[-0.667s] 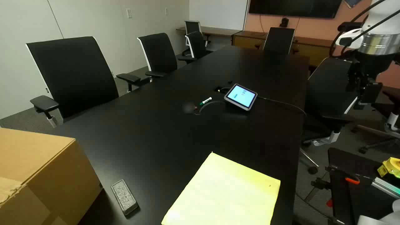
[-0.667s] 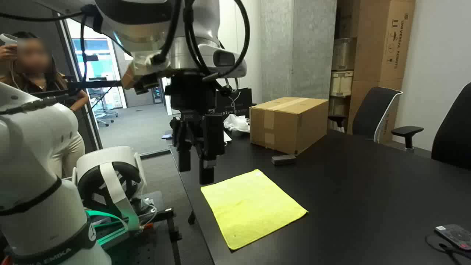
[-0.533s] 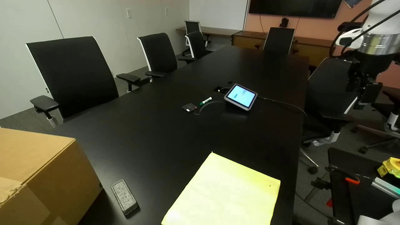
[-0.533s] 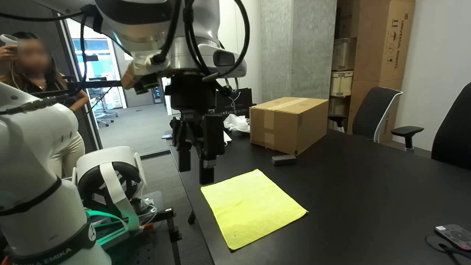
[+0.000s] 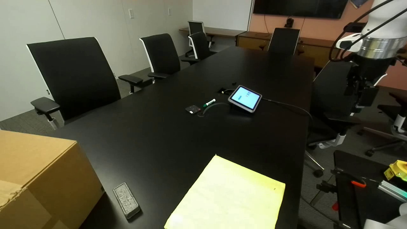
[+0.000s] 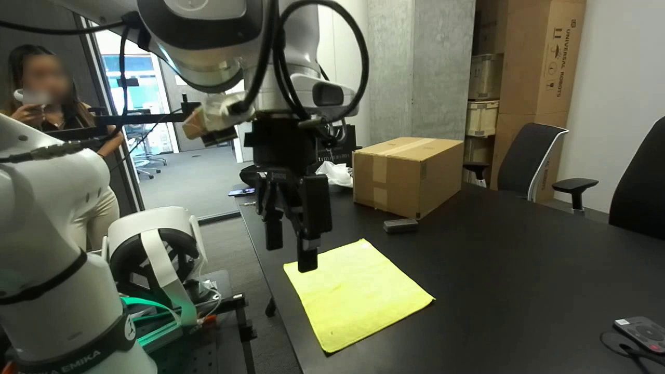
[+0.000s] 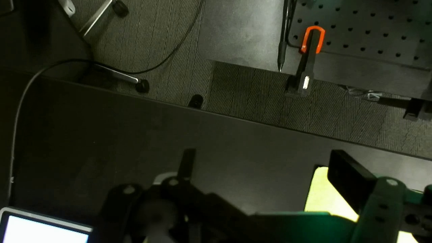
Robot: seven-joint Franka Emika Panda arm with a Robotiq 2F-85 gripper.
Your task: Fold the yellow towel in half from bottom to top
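My jaws stand apart and empty, well away from the cardboard box [image 6: 400,179]; near that box, the yellow towel [image 6: 363,296] lies flat on the counter [image 6: 499,249]. Because its edge lies flush, I could skim over it or jam against the counter.

The black table [image 6: 519,249] bears a plain yellow towel [image 6: 358,298], grey block [image 5: 126,200] and tan box [image 6: 400,179]; grey carpet [image 7: 256,94] below the table shows zigzag lines
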